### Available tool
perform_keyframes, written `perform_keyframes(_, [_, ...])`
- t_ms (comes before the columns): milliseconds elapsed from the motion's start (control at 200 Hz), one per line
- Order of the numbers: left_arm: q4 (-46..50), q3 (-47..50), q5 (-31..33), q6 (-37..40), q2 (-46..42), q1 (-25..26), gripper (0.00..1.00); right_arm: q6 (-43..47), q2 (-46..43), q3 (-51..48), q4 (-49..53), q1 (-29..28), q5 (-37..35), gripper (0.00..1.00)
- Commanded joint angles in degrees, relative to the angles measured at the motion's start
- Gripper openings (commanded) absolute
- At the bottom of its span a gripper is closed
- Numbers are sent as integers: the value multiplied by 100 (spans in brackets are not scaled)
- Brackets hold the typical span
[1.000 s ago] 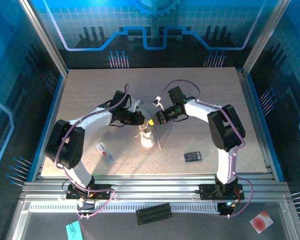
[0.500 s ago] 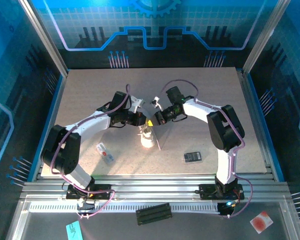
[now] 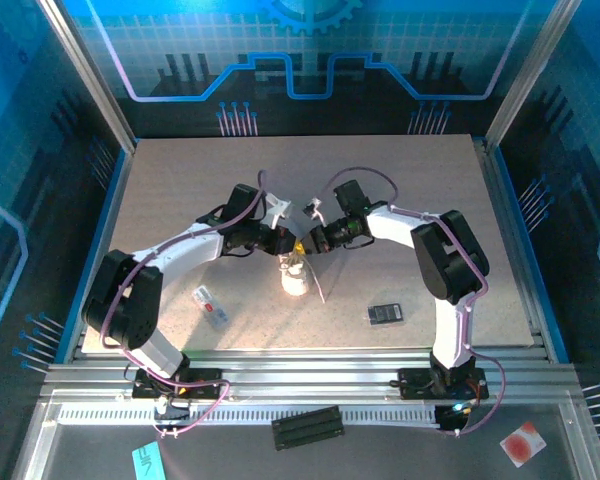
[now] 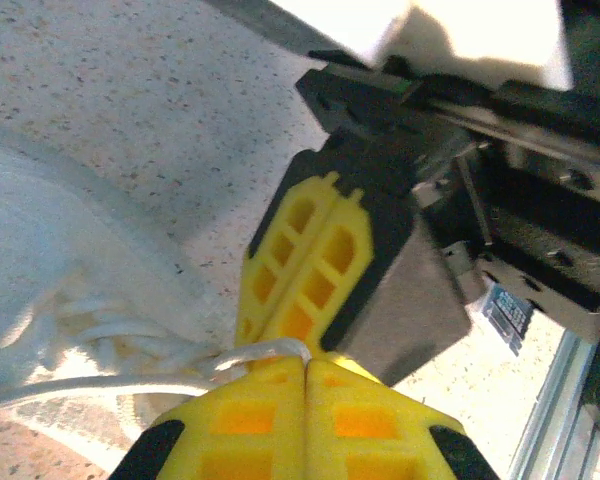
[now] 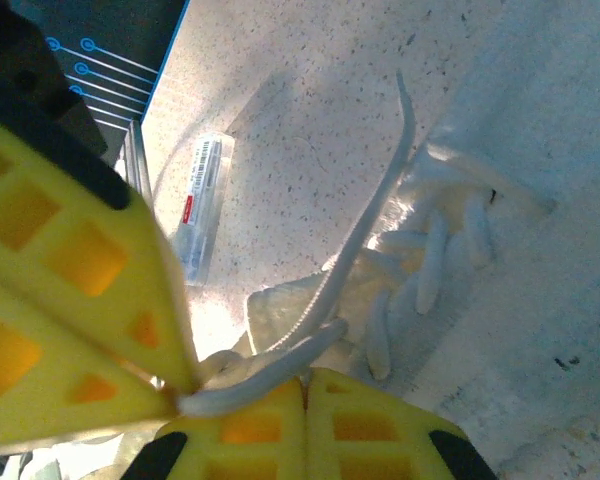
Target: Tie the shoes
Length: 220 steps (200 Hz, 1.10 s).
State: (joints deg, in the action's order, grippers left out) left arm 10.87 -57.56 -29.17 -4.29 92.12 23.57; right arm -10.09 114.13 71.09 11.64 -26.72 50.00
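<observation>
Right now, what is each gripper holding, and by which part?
Both hold lace. The left gripper is shut on a lace close above the shoe; the right gripper is shut on lace partway along, the free end lying loose.

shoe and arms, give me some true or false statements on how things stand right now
1. The left end effector is shut on a lace. True.
2. The right end effector is wide open. False: it is shut on the lace too.
3. Both end effectors meet just above the shoe. True.
4. The black rectangle lies on the left arm's side of the shoe. False: it lies on the right arm's side.
5. The shoe sits at the far edge of the table. False: it is near the middle.
</observation>
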Motion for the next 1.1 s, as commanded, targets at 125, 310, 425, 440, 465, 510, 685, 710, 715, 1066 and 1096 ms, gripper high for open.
perform_keyframes(125, [266, -39, -353, 174, 201, 70, 8, -834, 49, -675, -1737, -79, -64, 0])
perform_keyframes(310, [360, -136, -265, 183, 175, 55, 27, -893, 48, -732, -1978, -87, -92, 0])
perform_keyframes(425, [385, -210, -300, 89, 172, -19, 33, -812, 48, -711, -1926, -87, -67, 0])
perform_keyframes(440, [374, -214, -300, 61, 168, -26, 33, -793, 48, -711, -1909, -82, -62, 0])
perform_keyframes(465, [349, -220, -319, 23, 156, -51, 34, -773, 48, -701, -1883, -85, -54, 0])
perform_keyframes(510, [287, -212, -364, -57, 134, -96, 36, -729, 57, -701, -1853, -86, -44, 0])
perform_keyframes(685, [94, -121, -489, -327, -65, -319, 40, -623, 109, -660, -1704, -96, -34, 0])
perform_keyframes(710, [70, -98, -503, -361, -100, -354, 41, -619, 120, -658, -1690, -95, -33, 0])
perform_keyframes(715, [63, -93, -507, -366, -107, -367, 41, -609, 119, -653, -1686, -96, -29, 0])
perform_keyframes(1066, [-501, 498, -671, -1305, -422, -1039, 36, -538, 137, -613, -1568, -105, -51, 0])
perform_keyframes(1096, [-469, 484, -801, -1382, -346, -1092, 32, -530, 136, -613, -1568, -103, -52, 0])
